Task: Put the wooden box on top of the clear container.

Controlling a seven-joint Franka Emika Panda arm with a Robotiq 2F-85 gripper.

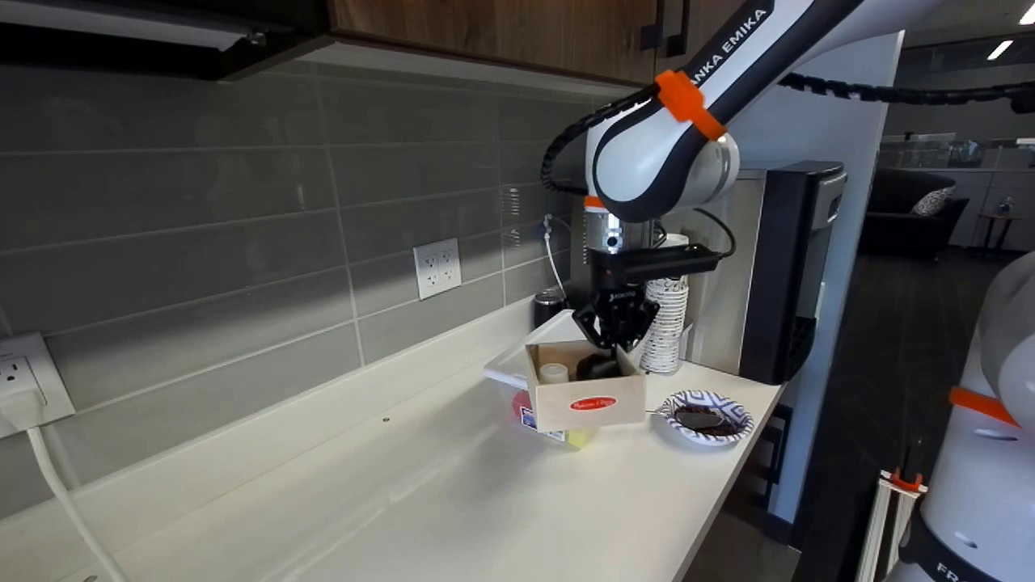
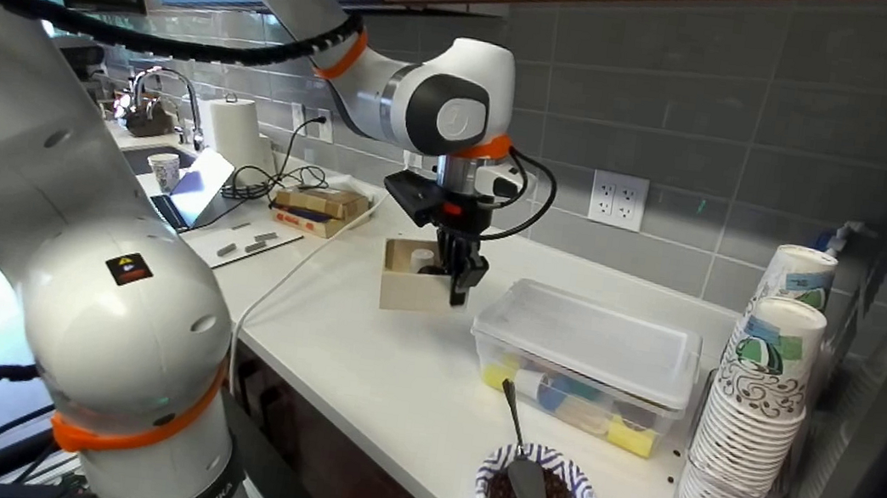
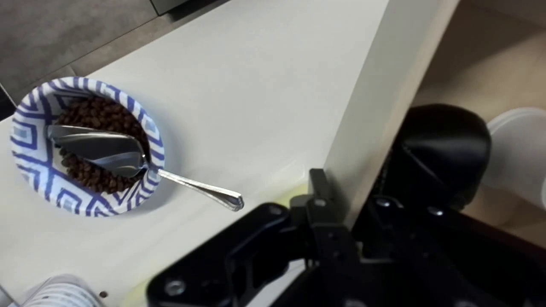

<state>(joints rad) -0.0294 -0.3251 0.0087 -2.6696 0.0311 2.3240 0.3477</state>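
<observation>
Now the end effector (image 3: 349, 204) pinches one wall of the wooden box (image 2: 414, 292), one finger inside, the opposite finger outside. Box hangs below, open side up, raised off the tabletop (image 2: 359, 366). Inside it, close by the inner finger: a black object (image 3: 445, 149); farther from the end effector, a white cylinder (image 1: 554, 373). Lower than the end effector and off to its right in an exterior view: the clear container (image 2: 585, 345), lid on, standing on the tabletop, a gap between it and the box. Beyond, same side, a stack of paper cups (image 2: 753, 435). Wrist view: patterned bowl (image 3: 36, 164) left of the end effector, brown beans (image 3: 96, 113) in it, metal server (image 3: 100, 149) lying across, handle over the rim toward the fingers.
</observation>
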